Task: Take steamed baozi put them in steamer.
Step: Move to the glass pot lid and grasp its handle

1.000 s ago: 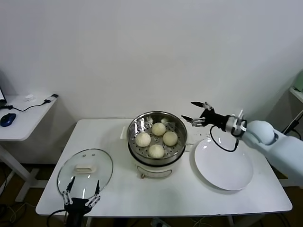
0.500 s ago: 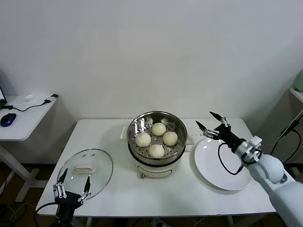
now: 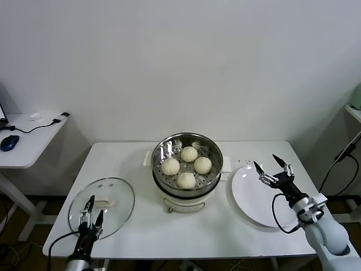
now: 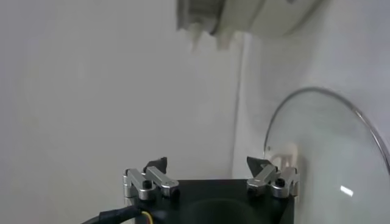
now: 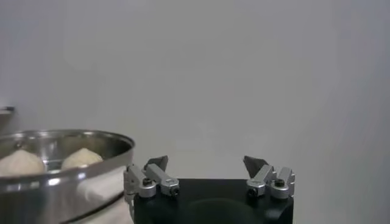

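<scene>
Several pale round steamed baozi (image 3: 189, 153) lie inside the shiny steel steamer (image 3: 163, 148) at the middle back of the white table; two of the baozi (image 5: 81, 157) show over the steamer's rim (image 5: 67, 149) in the right wrist view. My right gripper (image 3: 265, 161) hovers open and empty above the near-left part of the white plate (image 3: 254, 200), to the right of the steamer. Its jaws (image 5: 206, 162) hold nothing. My left gripper (image 3: 95, 206) stands open and empty at the front edge of the glass lid (image 3: 118, 195); in its wrist view (image 4: 206, 164) the jaws are spread wide.
The glass lid (image 4: 329, 146) with its white handle (image 3: 103, 200) lies flat at the front left. The steamer sits on a white cooker base (image 3: 180, 204). A side desk (image 3: 22, 152) with a blue mouse (image 3: 9, 142) stands at far left.
My right arm has drawn back from beside the steamer's rim, moving right and toward the front over the plate. My left gripper has shifted slightly and turned at the lid's front edge.
</scene>
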